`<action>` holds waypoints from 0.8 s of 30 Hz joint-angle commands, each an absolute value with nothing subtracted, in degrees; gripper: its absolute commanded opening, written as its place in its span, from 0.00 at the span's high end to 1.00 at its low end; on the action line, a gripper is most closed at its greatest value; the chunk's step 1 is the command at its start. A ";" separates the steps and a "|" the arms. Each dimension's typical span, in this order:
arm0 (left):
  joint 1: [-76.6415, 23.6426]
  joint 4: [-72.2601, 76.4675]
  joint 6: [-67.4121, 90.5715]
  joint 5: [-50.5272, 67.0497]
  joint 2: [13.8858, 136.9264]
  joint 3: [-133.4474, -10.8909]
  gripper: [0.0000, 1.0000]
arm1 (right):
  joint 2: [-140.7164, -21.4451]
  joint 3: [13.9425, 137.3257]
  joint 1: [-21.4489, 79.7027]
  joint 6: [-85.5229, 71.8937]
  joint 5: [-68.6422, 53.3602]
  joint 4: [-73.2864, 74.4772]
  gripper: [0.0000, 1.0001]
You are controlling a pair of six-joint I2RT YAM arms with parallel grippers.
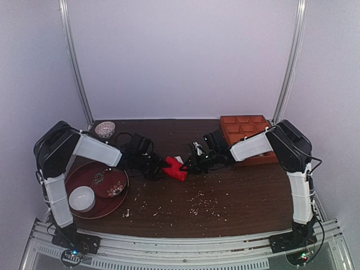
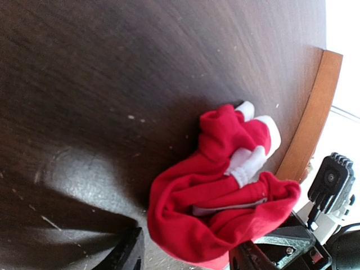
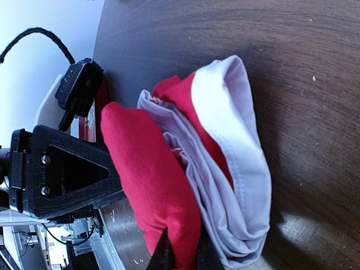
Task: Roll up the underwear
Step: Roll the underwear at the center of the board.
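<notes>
1. At the left edge of the desk (image 1: 247, 199) sits a round red tray (image 1: 79, 216), holding a white bowl (image 1: 82, 198) at its near side and a dark red patterned plate (image 1: 108, 183) to the right of the bowl.
2. Farther back, beyond the tray, a small patterned bowl (image 1: 104, 130) stands on its own near the far edge.
3. Right of the tray, the left arm reaches toward the middle of the desk. The left tool (image 1: 160, 169) is spread wide. In the left wrist view one of its fingers (image 2: 128, 253) stands just clear of the red cloth, and the bundle lies between the two.
4. At mid-desk, between the two tools, is the underwear (image 1: 176, 168), a crumpled red bundle resting on the wood. Its white waistband (image 3: 236, 140) is folded close beside the right tool.
5. Pale crumbs (image 1: 199, 202) are scattered on the desk near of the bundle.
6. Just right of the bundle, the right tool (image 1: 188, 166) is pressed nearly together, pinching a fold of the red underwear between its fingertips (image 3: 163, 256).
7. At the far right stands an orange-brown compartment tray (image 1: 243, 125), partly behind the right arm.
</notes>
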State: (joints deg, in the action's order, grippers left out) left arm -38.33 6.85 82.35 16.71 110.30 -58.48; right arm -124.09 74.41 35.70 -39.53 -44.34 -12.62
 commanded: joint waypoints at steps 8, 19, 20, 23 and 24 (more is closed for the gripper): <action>-38.58 9.92 81.26 16.25 112.84 -61.19 0.45 | -124.17 73.76 35.68 -38.17 -43.33 -7.98 1.00; -38.56 7.85 80.80 15.78 114.17 -62.23 0.90 | -124.15 75.76 35.86 -34.34 -42.45 -3.12 0.95; -38.57 7.68 80.71 15.88 114.16 -62.27 0.95 | -124.00 76.00 35.86 -33.60 -42.19 -2.40 0.94; -38.54 6.84 80.53 16.00 114.17 -62.30 1.00 | -122.64 76.12 35.86 -31.53 -40.82 -1.42 0.90; -38.51 6.72 80.51 16.00 114.09 -62.31 1.00 | -121.91 76.14 35.86 -30.58 -39.96 -1.03 0.87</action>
State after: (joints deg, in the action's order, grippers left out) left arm -38.37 7.03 81.23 16.71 113.06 -61.21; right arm -123.98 76.07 35.57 -35.24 -43.35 -7.84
